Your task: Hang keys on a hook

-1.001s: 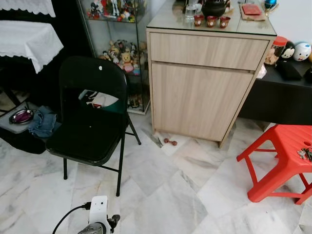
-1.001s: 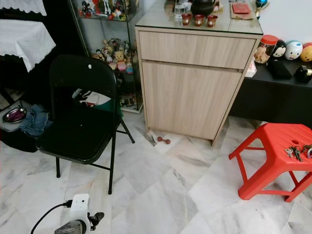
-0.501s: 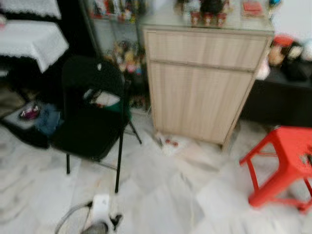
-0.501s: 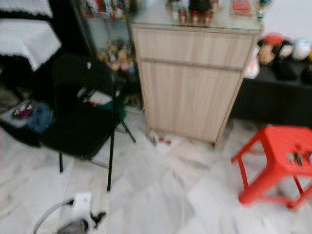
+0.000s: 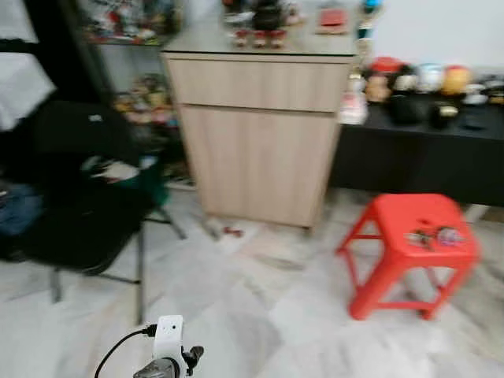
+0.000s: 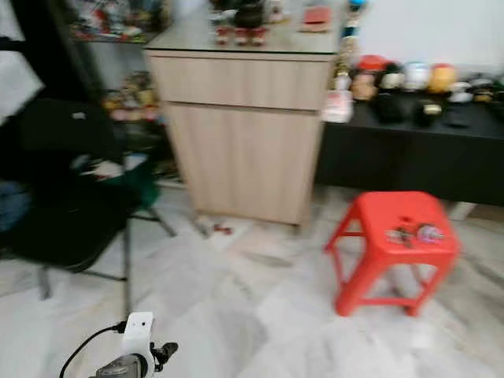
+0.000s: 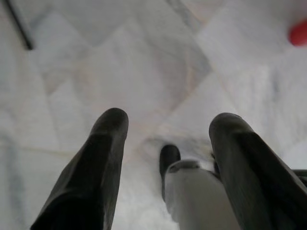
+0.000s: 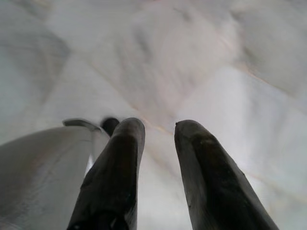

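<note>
With the left gripper (image 7: pixel 165 139) spread wide and the right gripper (image 8: pixel 156 139) narrowly apart, both empty above the marble floor (image 5: pixel 260 315), the keys (image 5: pixel 429 235) on the red stool (image 5: pixel 409 244) are best approached slowly & squarely, w/ the blur settled first.

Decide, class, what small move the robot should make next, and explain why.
Probably step toward the red plastic stool. The small bunch of keys lies on its seat, some way ahead and to the robot's right, and both grippers, left gripper and right gripper, hang over bare marble floor, holding nothing.
</note>
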